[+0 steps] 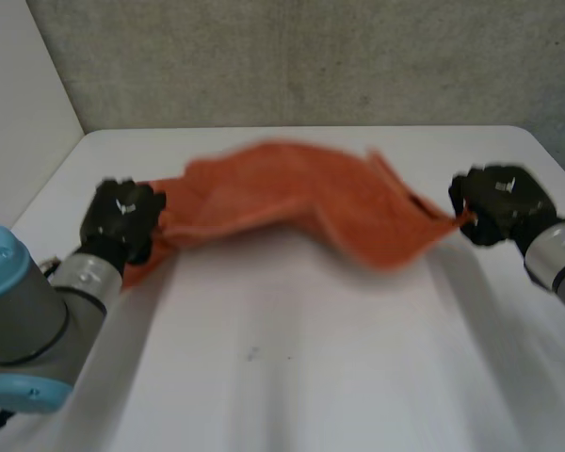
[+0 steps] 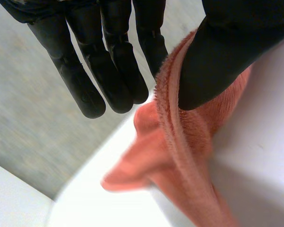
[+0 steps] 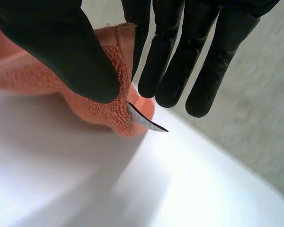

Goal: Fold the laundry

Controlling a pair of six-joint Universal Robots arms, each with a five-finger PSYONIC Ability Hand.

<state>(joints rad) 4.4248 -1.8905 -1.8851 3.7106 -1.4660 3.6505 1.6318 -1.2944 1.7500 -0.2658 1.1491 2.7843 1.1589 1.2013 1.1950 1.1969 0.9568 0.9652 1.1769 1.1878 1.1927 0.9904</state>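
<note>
Two ends of the cloth are what you have pinched. Nearest you the white table lies bare, and past it the orange towel hangs stretched between the hands, sagging mid-span. Your left hand clamps one end's hem between thumb and straight fingers. Your right hand pinches the opposite corner the same way, beside a small label. I judge this grip is meant to spread the towel for laying flat. Beyond stands the grey wall.
</note>
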